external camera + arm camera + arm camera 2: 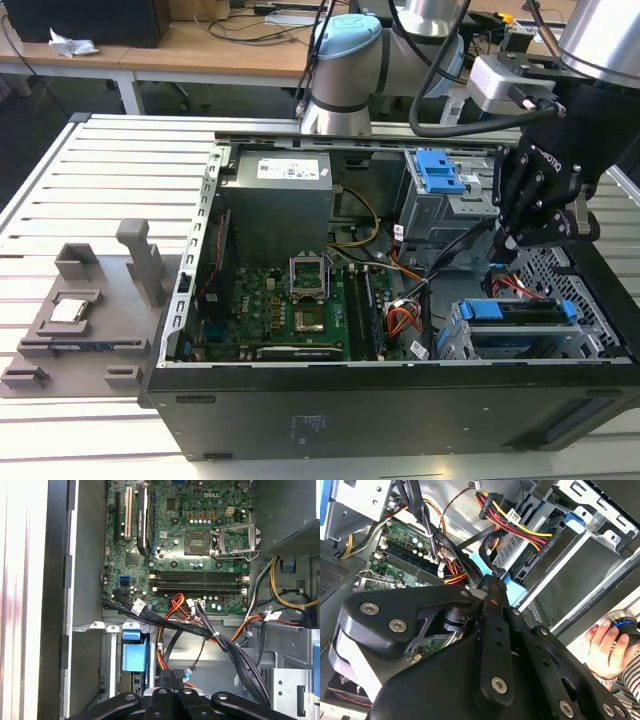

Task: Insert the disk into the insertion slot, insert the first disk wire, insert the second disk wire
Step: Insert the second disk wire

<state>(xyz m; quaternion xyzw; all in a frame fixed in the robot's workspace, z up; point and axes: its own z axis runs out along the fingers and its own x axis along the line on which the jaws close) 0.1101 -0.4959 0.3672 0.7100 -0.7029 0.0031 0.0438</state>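
End effector (508,258) hangs, apparently close, beside disk (520,312) edge.

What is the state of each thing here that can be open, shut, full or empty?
computer case: open, side panel off.
disk: sitting in the insertion slot.
gripper: shut, apparently on a black cable.
processor socket: empty, its cover frame swung open.
memory slots: empty.

Slatted metal table (100,170) under open computer case (350,415) and grey fixture (130,322)
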